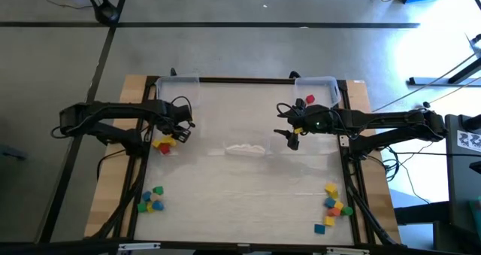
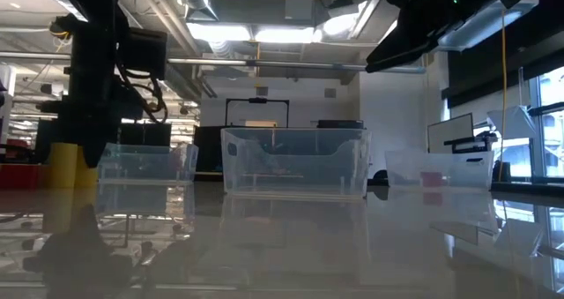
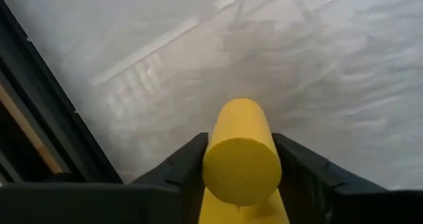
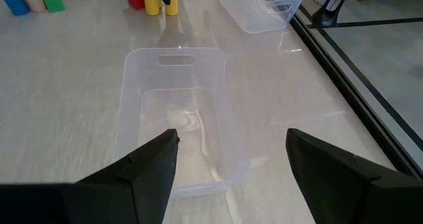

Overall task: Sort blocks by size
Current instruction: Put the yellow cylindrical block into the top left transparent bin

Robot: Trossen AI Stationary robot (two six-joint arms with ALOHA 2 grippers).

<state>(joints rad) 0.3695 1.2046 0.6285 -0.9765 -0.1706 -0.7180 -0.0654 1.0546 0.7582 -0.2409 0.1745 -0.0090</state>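
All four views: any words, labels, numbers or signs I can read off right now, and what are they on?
No readable text in any view.
Black-and-white patterned tag at the right edge of the high view: a printed marker, no letters legible.
Blocks, clear bins, yellow cylinder in the left gripper: all unmarked.

Overhead, long ceiling lights (image 2: 264,34) glow between exposed pipes and ducts (image 2: 176,3), the brightest thing in the room. At the far side stands a dark frame (image 2: 257,114) against a pale wall (image 2: 392,114). To the right a tall window (image 2: 546,114) lets daylight in, and a monitor (image 2: 449,130) sits on a desk near it. Off to the left, shelves and clutter fade into the distance. From above, the floor (image 1: 248,48) is grey concrete crossed by a dark line (image 1: 263,24), with a bright patch of glare on the right. Cables (image 1: 428,97) trail over the floor there.
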